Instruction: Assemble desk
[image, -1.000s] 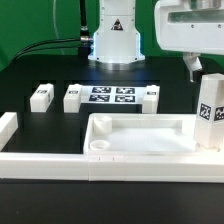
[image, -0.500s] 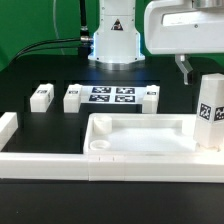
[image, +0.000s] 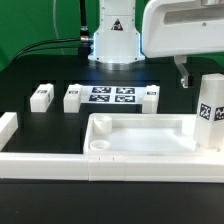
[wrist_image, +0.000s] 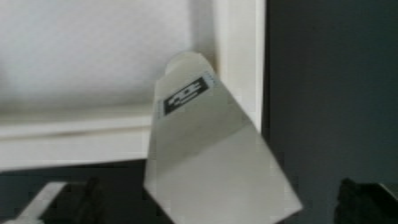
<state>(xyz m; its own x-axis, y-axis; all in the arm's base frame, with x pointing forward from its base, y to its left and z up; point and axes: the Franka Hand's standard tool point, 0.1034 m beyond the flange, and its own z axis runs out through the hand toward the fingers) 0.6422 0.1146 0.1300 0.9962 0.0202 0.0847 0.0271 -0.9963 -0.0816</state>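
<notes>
The desk top, a white tray-like slab (image: 140, 140) with a raised rim, lies near the front of the table. One tagged white leg (image: 209, 112) stands upright at the slab's corner on the exterior view's right. My gripper (image: 197, 74) hangs open around that leg's top, holding nothing. In the wrist view the leg (wrist_image: 205, 150) rises between my spread fingers (wrist_image: 43, 206) without touching them, with the slab (wrist_image: 89, 60) below. Three more legs (image: 41, 96) (image: 72, 97) (image: 150, 96) lie further back on the black table.
The marker board (image: 111, 96) lies between the loose legs. Long white border rails run along the front (image: 60, 165) and the exterior view's left (image: 7, 126). The arm's base (image: 115, 40) stands at the back.
My gripper has turned in place at the standing leg's top. Its jaws opened slightly wider. The leg stays upright on the slab.
</notes>
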